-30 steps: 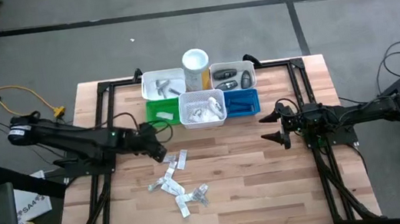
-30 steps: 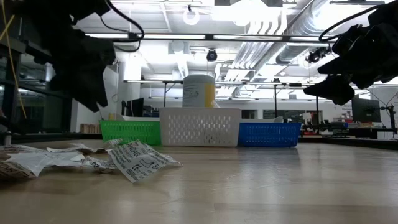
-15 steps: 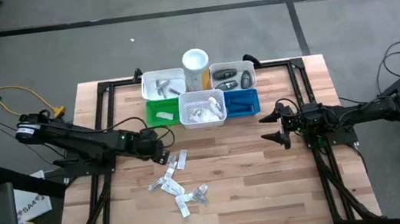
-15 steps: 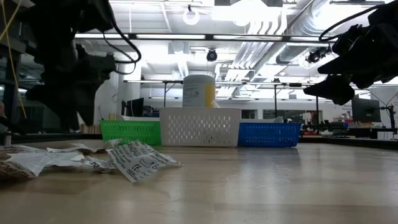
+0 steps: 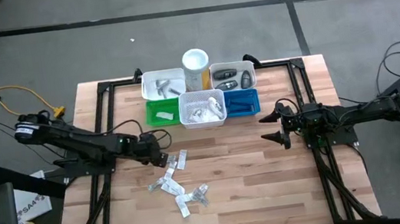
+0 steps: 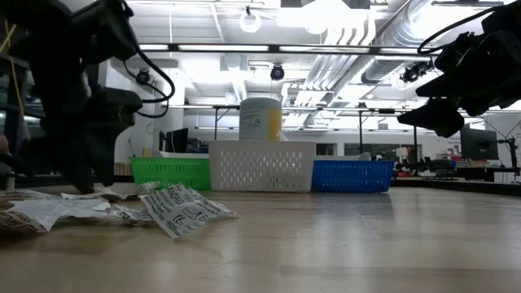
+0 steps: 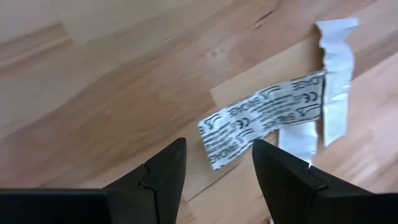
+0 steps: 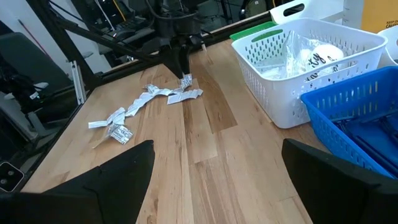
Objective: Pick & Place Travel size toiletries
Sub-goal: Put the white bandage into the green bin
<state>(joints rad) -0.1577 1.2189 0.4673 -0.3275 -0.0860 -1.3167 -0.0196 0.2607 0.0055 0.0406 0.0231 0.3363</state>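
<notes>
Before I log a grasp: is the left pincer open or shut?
Open: the left pincer hangs just above a printed packet, which shows between its parted fingers.

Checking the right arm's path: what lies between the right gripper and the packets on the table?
Only bare wood. In the high view nothing sits between the right gripper and the packets; the right wrist view agrees.

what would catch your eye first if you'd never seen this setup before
The cluster of bins at the table's far edge, around a tall white cylinder, stands out first. Next, the scatter of white packets on the wood nearer the front, with the left hand open, low over the packet nearest the bins.
</notes>
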